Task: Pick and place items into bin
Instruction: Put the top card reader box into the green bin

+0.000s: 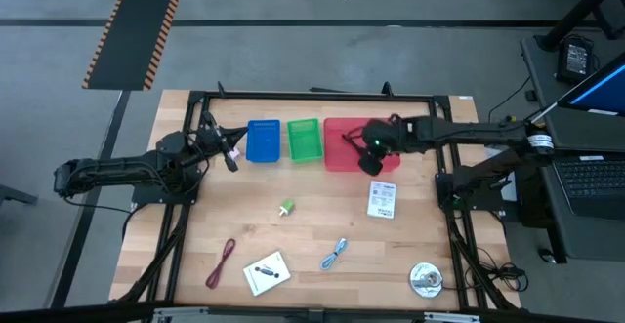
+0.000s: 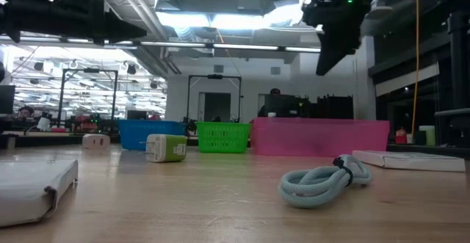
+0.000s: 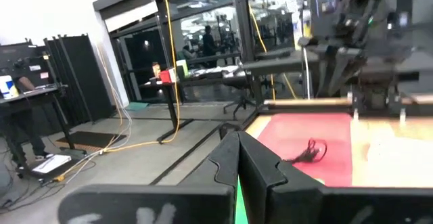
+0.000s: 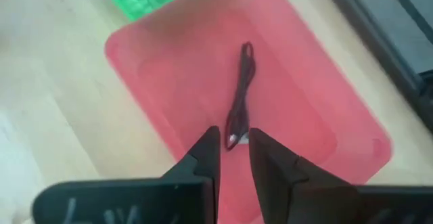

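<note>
While the right gripper [image 1: 372, 150] hangs above the red bin [image 1: 337, 152], its two dark, wedge-shaped fingers [image 4: 270, 160] stand a narrow gap apart with nothing between them. The bin is a shallow, translucent pink-red plastic tray with rounded corners, and a thin black cable [image 4: 241, 95] lies loosely stretched along its floor. Beside the red bin sit a green basket [image 1: 304, 139] with slotted walls and, beyond that, a blue bin [image 1: 262, 140]. The left gripper [image 1: 230, 156] waits just past the blue bin, its fingers pressed together.

The remaining items lie on the pale wooden table [image 1: 225, 206], most on the near side of the red bin. Closest to it is a white printed packet [image 1: 382, 200], flat and rectangular. Farther off are a small green-and-white block [image 1: 286, 207], a light-blue cable [image 1: 335, 254] wound into a soft, ropy loop, a second white card [image 1: 267, 272], a thin maroon cable loop [image 1: 222, 262], and a round, shiny silver disc [image 1: 425, 279].
</note>
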